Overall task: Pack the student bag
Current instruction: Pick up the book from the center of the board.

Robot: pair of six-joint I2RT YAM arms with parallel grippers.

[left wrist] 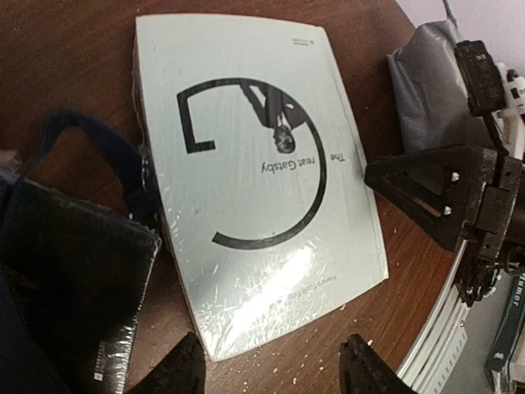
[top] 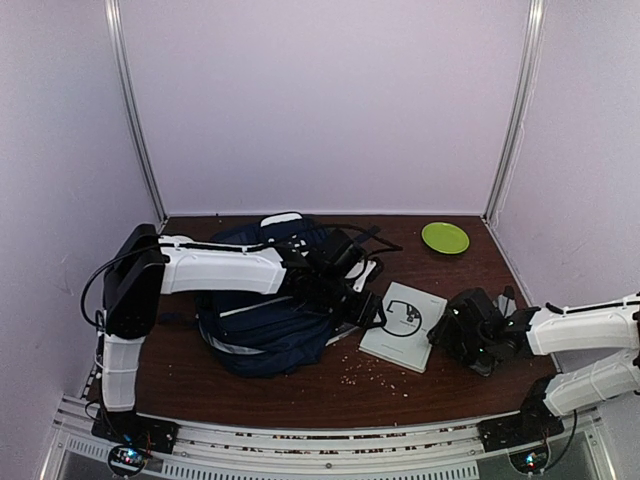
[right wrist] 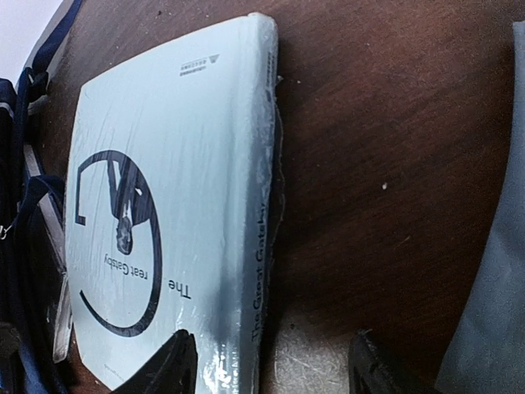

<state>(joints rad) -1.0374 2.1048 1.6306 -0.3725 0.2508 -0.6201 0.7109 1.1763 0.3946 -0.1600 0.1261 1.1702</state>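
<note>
Great Gatsby paperback (left wrist: 254, 189): pale paper cover under glossy, crinkled clear film; worktop (top: 300, 385): dark wood grain, smooth, faint sheen; student bag (top: 262, 335): navy cloth, matt; pouch (left wrist: 426, 90) near right edge: grey matt fabric; plate (top: 445, 237) at far right corner: green, smooth, glossy.
</note>
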